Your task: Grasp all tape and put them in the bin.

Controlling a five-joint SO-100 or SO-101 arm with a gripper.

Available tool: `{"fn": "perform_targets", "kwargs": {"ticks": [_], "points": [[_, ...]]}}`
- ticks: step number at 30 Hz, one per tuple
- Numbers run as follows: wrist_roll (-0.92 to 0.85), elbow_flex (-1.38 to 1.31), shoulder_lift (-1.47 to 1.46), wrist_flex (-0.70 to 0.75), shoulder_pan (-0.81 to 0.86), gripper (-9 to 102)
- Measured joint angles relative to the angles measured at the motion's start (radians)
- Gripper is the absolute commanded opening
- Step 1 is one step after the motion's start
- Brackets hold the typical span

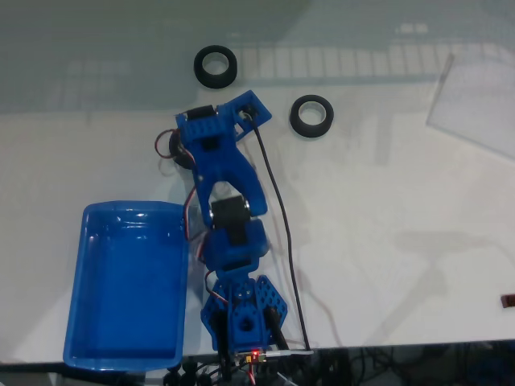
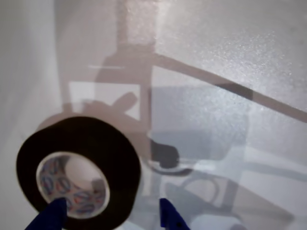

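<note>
My end effector [image 2: 112, 215] is open above a roll of tape [image 2: 79, 172] with a pale core. Two more rolls [image 1: 216, 67] [image 1: 311, 116] lie on the table [image 1: 386, 225]; the bin [image 1: 96, 322] sits near my base.

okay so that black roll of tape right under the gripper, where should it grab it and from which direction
Grip the ring wall of the black roll of tape with the pale printed core, coming straight down from above. It lies flat on the white table, hole upward, so one blue finger can drop into the core and the other outside the rim. The gripper has yet to straddle that wall.
</note>
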Motion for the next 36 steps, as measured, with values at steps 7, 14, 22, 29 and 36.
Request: {"fn": "perform_targets", "kwargs": {"ticks": [7,14,22,29,36], "points": [[0.000,-0.146,-0.190,0.057,-0.003,25],[-0.025,-0.178,-0.258,0.057,-0.017,19],[-0.025,-0.192,-0.273,0.043,-0.021,0],[-0.008,-0.193,-0.268,0.037,-0.023,0],[0.009,-0.183,-0.141,0.035,-0.023,0]]}}
